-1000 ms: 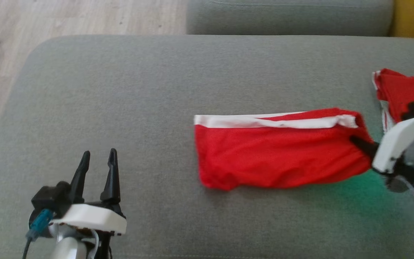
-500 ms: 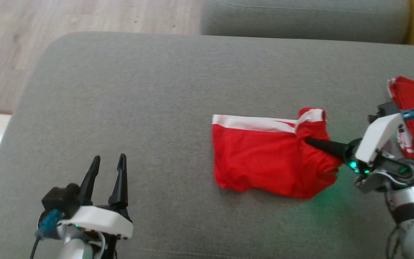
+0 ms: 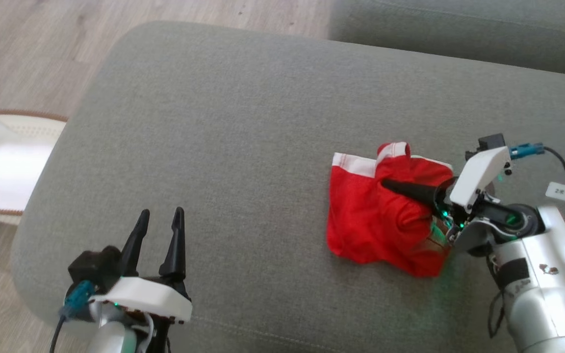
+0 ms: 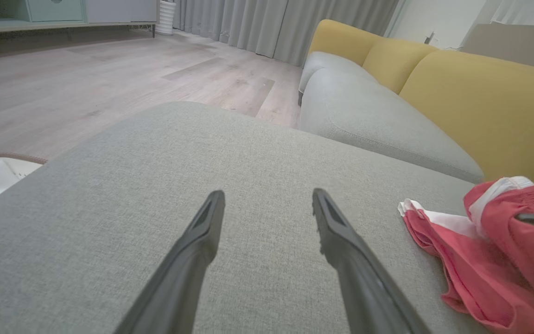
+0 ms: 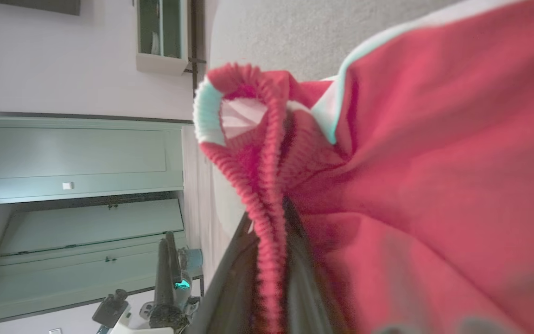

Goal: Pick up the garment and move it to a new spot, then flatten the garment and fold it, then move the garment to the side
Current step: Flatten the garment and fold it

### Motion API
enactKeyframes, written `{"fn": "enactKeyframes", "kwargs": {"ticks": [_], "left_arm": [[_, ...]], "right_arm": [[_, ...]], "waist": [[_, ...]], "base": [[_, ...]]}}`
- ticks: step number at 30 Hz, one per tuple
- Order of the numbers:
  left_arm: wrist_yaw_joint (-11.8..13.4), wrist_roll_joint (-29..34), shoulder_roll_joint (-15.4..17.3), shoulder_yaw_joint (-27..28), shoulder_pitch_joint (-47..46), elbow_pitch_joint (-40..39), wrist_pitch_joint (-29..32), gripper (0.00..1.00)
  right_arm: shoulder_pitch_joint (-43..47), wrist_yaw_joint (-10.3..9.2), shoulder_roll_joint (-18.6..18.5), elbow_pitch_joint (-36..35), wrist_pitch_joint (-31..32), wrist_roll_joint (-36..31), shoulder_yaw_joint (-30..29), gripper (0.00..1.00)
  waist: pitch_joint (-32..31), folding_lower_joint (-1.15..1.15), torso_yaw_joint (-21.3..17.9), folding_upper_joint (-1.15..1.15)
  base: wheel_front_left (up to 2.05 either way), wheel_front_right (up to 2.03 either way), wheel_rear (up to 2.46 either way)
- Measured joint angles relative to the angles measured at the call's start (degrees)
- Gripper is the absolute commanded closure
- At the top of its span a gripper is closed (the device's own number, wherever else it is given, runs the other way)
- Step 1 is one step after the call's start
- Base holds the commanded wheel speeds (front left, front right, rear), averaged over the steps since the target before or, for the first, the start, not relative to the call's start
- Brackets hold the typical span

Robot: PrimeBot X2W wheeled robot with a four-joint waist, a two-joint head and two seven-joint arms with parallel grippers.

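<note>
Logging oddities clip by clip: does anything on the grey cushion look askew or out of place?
Only the red garment: its right end is doubled over, pinched in the right gripper, with the white-trimmed waistband curled upright and the lower edge rumpled. Nothing looks damaged.

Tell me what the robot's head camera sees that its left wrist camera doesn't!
Head view: the right arm's silver forearm and a small white tag by its cable. Left wrist view: the yellow sofa back and grey curtains. Both: the red garment bunched on the grey cushion, the left gripper with its fingers apart, the wooden floor and a white basket.
</note>
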Motion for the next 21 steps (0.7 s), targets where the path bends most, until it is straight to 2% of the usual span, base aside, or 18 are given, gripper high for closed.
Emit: {"fn": "enactKeyframes", "kwargs": {"ticks": [1,2,3,4,5,9,12,17,18,21], "left_arm": [[0.0,-0.4,0.0,-0.2,0.0,0.0,0.0,0.00],[0.0,-0.5,0.0,-0.4,0.0,0.0,0.0,0.00],[0.2,-0.5,0.0,-0.6,0.0,0.0,0.0,0.00],[0.5,-0.5,0.0,-0.7,0.0,0.0,0.0,0.00],[0.5,-0.5,0.0,-0.7,0.0,0.0,0.0,0.00],[0.7,-0.5,0.0,-0.6,0.0,0.0,0.0,0.00],[0.8,-0.8,0.0,-0.6,0.0,0.0,0.0,0.00],[0.8,-0.9,0.0,0.0,0.0,0.0,0.0,0.00],[0.8,-0.9,0.0,0.0,0.0,0.0,0.0,0.00],[0.8,-0.5,0.0,0.9,0.0,-0.3,0.0,0.00]], "right_arm": [[-0.1,0.00,0.0,0.7,-0.4,-0.8,0.0,1.00],[-0.1,0.00,0.1,2.4,-1.2,-2.2,-0.1,0.95],[-0.1,0.00,0.2,3.1,-1.5,-2.6,-0.3,0.63],[-0.1,0.00,0.4,3.7,-1.7,-2.7,-0.5,0.11],[-0.1,0.00,0.7,4.0,-1.7,-2.7,-0.7,0.00],[-0.6,0.00,1.9,4.2,-1.8,-1.3,-1.3,0.00],[-1.1,0.00,2.0,1.9,-1.9,2.3,-1.8,0.00],[-0.8,0.00,2.0,-7.8,-5.9,7.2,-1.9,0.00],[-0.8,0.00,2.0,-7.8,-5.9,7.2,-1.9,0.00],[1.3,0.00,2.1,-16.4,-9.9,8.1,-0.8,0.00]], "waist": [[0.2,0.00,0.3,0.00],[0.5,0.00,0.6,0.00],[0.6,0.00,0.7,0.00],[0.7,0.00,0.7,0.00],[0.7,0.00,0.7,0.00],[0.5,0.00,-0.2,0.00],[0.2,0.00,-1.3,0.00],[-0.4,0.00,-3.6,0.00],[-0.4,0.00,-3.6,0.00],[-0.7,0.00,-5.2,0.00]], "base": [[0.00,0.00,0.00],[0.00,0.00,0.00],[0.00,0.00,0.00],[0.00,0.00,0.00],[0.00,0.00,0.00],[0.00,0.00,0.00],[0.00,0.00,0.00],[0.00,0.00,0.00],[0.00,0.00,0.00],[0.00,0.00,0.00]]}}
